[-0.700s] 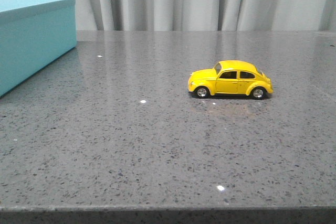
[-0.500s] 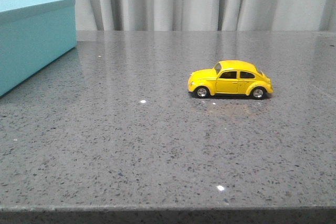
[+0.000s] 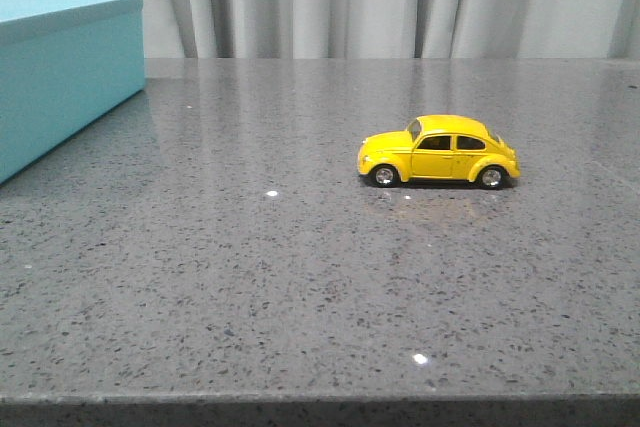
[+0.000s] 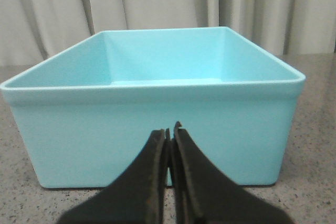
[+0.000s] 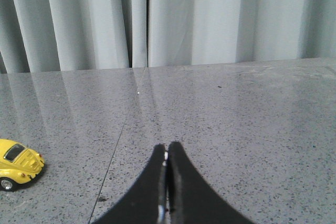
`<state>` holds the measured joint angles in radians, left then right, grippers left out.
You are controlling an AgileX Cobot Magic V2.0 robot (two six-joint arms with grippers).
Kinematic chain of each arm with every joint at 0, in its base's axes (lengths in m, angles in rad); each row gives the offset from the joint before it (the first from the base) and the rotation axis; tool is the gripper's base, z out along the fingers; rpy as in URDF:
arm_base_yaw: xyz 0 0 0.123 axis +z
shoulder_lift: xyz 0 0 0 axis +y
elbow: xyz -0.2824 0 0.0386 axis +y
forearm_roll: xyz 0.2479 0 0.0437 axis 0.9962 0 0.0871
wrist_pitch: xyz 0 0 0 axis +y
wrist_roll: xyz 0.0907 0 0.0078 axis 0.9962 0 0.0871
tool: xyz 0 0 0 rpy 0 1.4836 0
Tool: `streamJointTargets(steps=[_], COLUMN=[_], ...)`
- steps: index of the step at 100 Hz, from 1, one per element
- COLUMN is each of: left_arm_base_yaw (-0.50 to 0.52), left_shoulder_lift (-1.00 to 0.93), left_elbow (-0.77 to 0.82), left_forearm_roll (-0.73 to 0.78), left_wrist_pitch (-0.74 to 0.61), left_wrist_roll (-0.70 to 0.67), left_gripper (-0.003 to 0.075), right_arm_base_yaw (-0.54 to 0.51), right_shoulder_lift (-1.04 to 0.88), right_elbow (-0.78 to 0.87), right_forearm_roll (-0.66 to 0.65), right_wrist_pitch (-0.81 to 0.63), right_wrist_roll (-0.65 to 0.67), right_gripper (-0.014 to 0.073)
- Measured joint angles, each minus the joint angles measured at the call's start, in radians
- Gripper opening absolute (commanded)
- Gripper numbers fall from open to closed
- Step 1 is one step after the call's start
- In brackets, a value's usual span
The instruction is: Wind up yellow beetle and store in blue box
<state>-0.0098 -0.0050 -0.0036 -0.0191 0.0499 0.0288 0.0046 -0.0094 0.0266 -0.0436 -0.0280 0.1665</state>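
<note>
The yellow car [image 3: 439,151] stands on its four wheels on the grey speckled tabletop [image 3: 300,267], right of the middle, side-on with its nose toward the left edge. The blue box [image 3: 62,72] sits at the far left corner, open-topped, well apart from the car. The left end effector [image 4: 170,129] is clenched with nothing in it, just before the box wall. The right end effector [image 5: 167,150] is also clenched and empty, over bare tabletop.

Yellow beetle [image 3: 438,151]: glossy yellow, dark windows. Blue box [image 3: 60,72]: plain turquoise. Table [image 3: 300,277]: speckled grey. Curtain [image 3: 400,2]: pale grey.
</note>
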Motion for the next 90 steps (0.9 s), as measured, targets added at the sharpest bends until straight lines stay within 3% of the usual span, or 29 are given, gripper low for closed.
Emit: streamJointTargets(steps=[22, 33, 59, 69, 82, 90], left_arm_base_yaw=[0.000, 0.000, 0.000, 0.000, 0.000, 0.000], left_shoulder_lift=[0.000, 0.000, 0.054, 0.114, 0.201, 0.251], left_elbow=[0.000, -0.024, -0.202, -0.262, -0.330, -0.361], left_forearm_roll=[0.000, 0.000, 0.000, 0.000, -0.001, -0.001], left_wrist_pitch=[-0.062, -0.025, 0.120, 0.173, 0.183, 0.183], left_wrist_roll=[0.000, 0.000, 0.000, 0.000, 0.000, 0.000], left_gripper=[-0.0020, -0.0020, -0.0013, 0.0064, 0.0296, 0.0388], right_arm_base_yaw=[0.000, 0.000, 0.000, 0.002, 0.023, 0.035], right_shoulder_lift=[0.000, 0.000, 0.000, 0.031, 0.101, 0.146], right_elbow=[0.000, -0.005, -0.146, -0.209, -0.296, -0.332], right_forearm_roll=[0.000, 0.000, 0.000, 0.000, 0.001, 0.002], right_wrist_pitch=[-0.009, -0.011, 0.220, 0.333, 0.434, 0.458], right_wrist_roll=[0.000, 0.000, 0.002, 0.002, 0.002, 0.002], right_gripper=[-0.0067, -0.0065, -0.0063, -0.0032, 0.0092, 0.0185])
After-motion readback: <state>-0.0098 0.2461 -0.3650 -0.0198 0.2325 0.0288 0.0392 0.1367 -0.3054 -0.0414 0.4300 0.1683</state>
